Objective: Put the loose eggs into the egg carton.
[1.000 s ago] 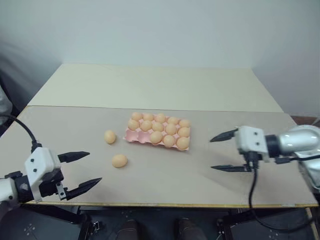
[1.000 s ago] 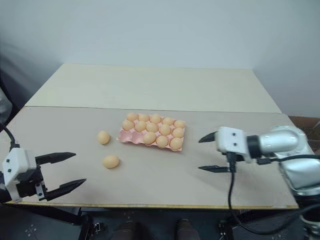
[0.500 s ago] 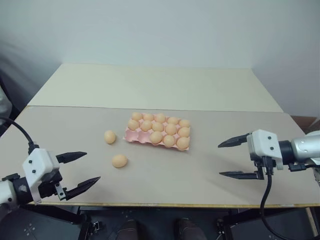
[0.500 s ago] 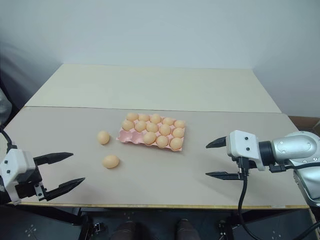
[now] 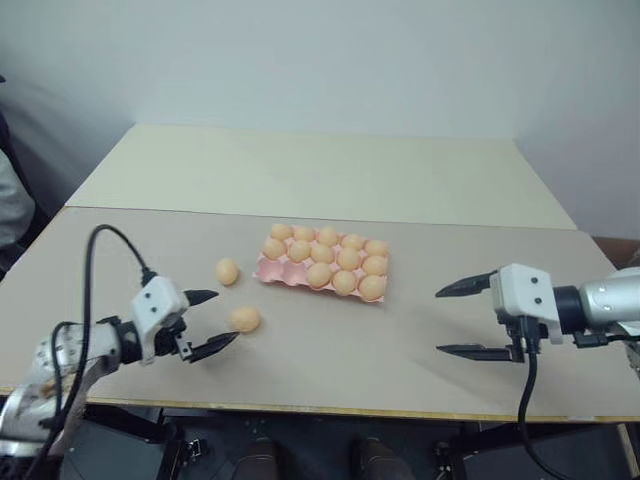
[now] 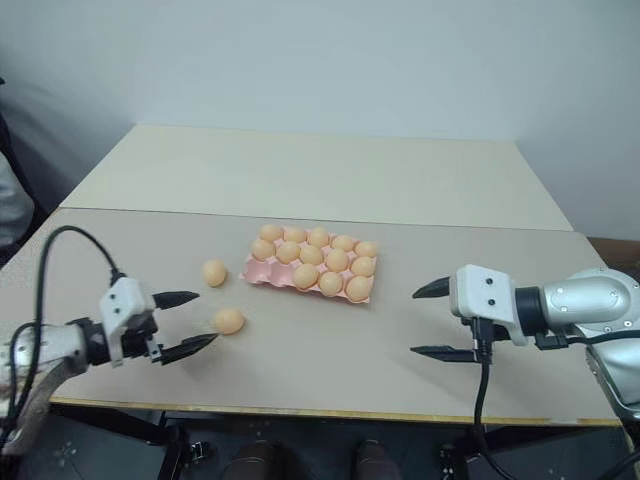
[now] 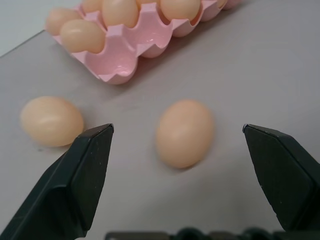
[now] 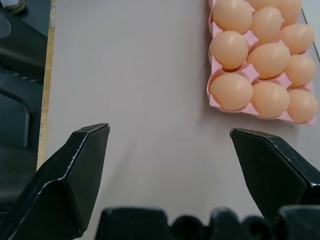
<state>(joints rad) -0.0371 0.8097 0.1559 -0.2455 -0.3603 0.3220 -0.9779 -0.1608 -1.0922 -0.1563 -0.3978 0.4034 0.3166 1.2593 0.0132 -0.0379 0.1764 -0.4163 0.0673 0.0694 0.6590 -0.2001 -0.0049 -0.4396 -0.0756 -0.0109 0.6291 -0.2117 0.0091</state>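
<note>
Beige table (image 5: 300, 390), white wall behind. Left gripper (image 5: 212, 322) jaws wide apart, near egg (image 5: 244, 319) just off its tips, untouched. Second egg (image 5: 227, 271) sits beside the carton (image 5: 268, 272), mid-table, mostly full. Right gripper (image 5: 463, 319) jaws apart, empty, right of the carton.

Pale pink moulded egg carton (image 7: 120, 52): cut off by left wrist view's edge, only one corner with two bare cups and few filled cups visible. Same carton in right wrist view also cut off, far rows out of frame. Count of empty cups in head views: too small to tell. Tan-orange oval egg (image 7: 51, 121) beside open left gripper (image 7: 177, 140): partly hidden behind black finger (image 7: 80, 170). Person's pale sleeve (image 5: 12, 205): cut off at head view's edge.
</note>
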